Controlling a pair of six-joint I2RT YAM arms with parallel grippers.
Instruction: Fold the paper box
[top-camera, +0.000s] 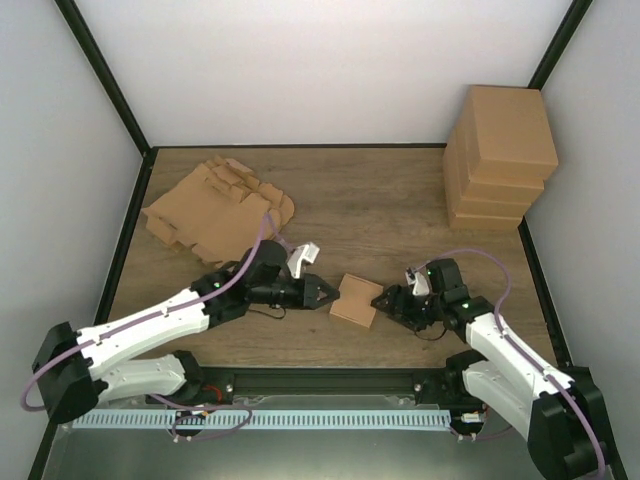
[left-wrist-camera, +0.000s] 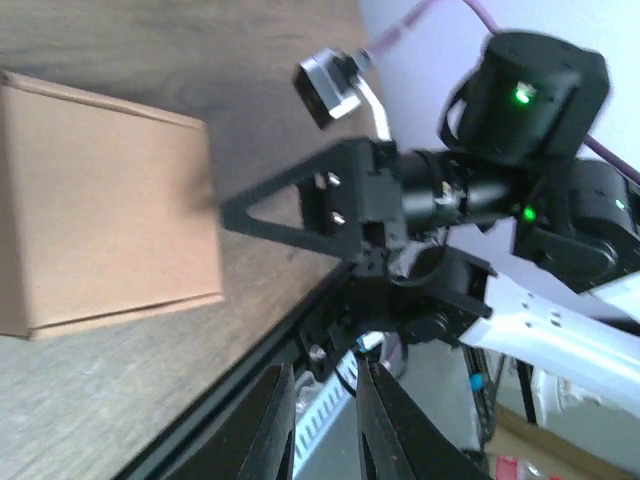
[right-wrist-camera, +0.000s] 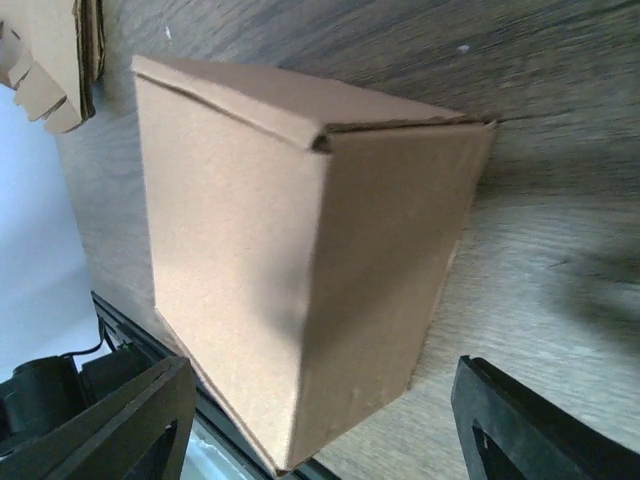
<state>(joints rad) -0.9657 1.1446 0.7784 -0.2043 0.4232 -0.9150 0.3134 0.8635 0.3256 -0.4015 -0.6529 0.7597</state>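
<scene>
While loose cardboard blanks (top-camera: 215, 210) sprawl at ten o'clock against the left rim of the table (top-camera: 380, 190), the left gripper (top-camera: 325, 293) sits just beside the left edge of the paper box (top-camera: 353, 300). Its fingers (left-wrist-camera: 272, 425) are a sliver apart and hold nothing. The paper box rests closed at six o'clock, near the front rail. At its right edge, the right gripper (top-camera: 383, 298) stands released, jaws spread wide. Finished boxes (top-camera: 500, 160) are stacked at two o'clock, and open wood lies toward twelve o'clock.
</scene>
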